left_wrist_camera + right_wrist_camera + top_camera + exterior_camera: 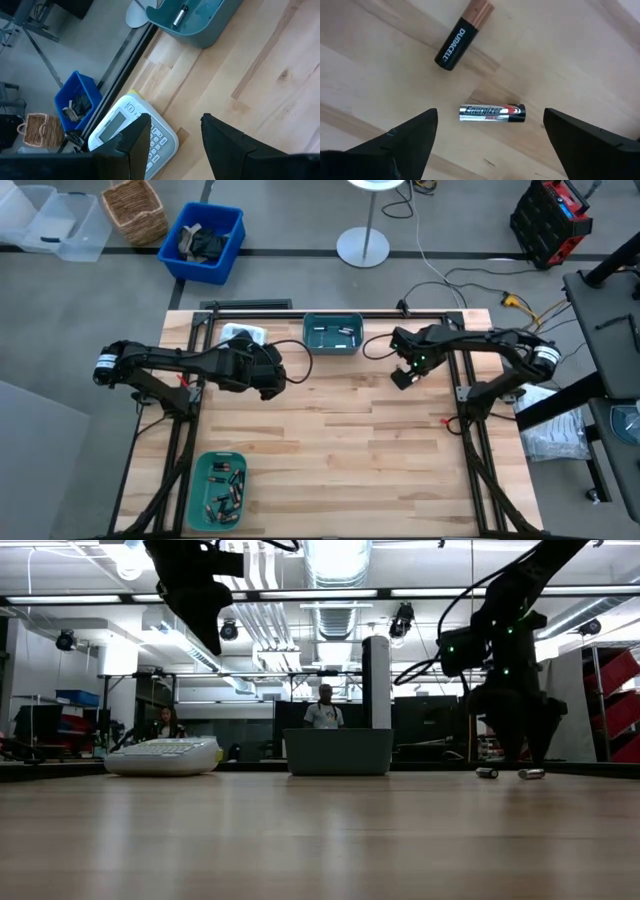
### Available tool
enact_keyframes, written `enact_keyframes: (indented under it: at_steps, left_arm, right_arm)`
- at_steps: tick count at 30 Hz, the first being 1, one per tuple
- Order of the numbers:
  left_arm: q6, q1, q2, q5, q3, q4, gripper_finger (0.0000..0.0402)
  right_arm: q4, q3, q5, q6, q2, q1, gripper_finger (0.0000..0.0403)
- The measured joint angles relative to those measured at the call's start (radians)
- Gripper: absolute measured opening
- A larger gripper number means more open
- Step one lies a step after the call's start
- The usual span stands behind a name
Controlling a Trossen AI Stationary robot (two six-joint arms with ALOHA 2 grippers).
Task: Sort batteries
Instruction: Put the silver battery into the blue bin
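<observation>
We see the right gripper hanging just above the counter at about two o'clock from the counter's middle, its fingers spread wide and holding nothing. Between them lies a silver battery flat on the wood, and near it, apart from it, a black-and-copper battery lies at a slant. In the low view both show as small cylinders – one beside the other – under the right arm.

The left gripper hovers at about ten o'clock, open and empty, near the white label-maker. At twelve o'clock, at the counter's far edge, stands a teal bin with a few batteries in it; the left wrist view shows one of them. At about seven o'clock a second teal bin holds many more batteries – a loose heap
</observation>
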Motion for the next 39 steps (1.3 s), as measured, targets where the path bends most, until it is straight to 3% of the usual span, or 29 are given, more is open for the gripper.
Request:
enact_keyframes:
  at_steps: [22, 39]
  left_arm:
    - [-0.008, 0.0, 0.0, 0.004, 0.0, 0.0, 0.0155]
    - [-0.008, 0.0, 0.0, 0.003, 0.0, 0.0, 0.0156]
  right_arm:
    - [0.033, -0.007, -0.005, -0.012, 0.129, 0.0, 0.0357]
    - [0.04, -0.009, -0.007, -0.01, 0.13, 0.0, 0.0259]
